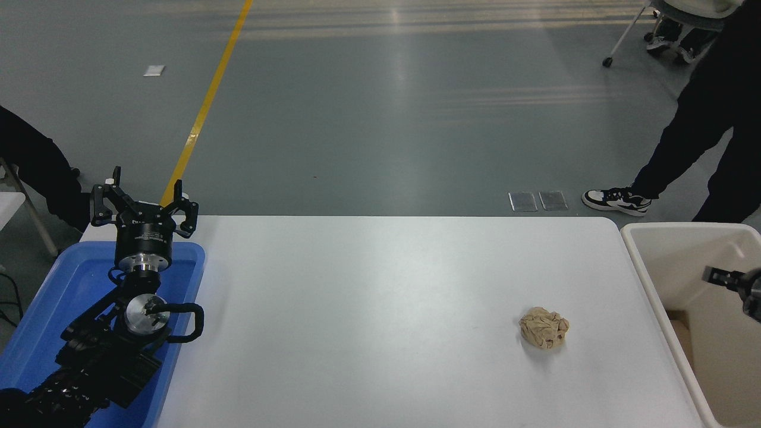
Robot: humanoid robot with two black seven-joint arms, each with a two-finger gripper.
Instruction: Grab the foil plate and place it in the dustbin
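The right tool (722, 277) hangs over the dustbin (660, 279) holding nothing visible; its spread I cannot tell. No foil plate shows, probably dropped below the tool, so delivery looks done.

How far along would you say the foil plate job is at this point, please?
No foil plate shows on the table or in the visible part of the dustbin, so the drop cannot be confirmed. The right gripper pokes in over the bin holding nothing visible. The left gripper sits parked above the blue tray.
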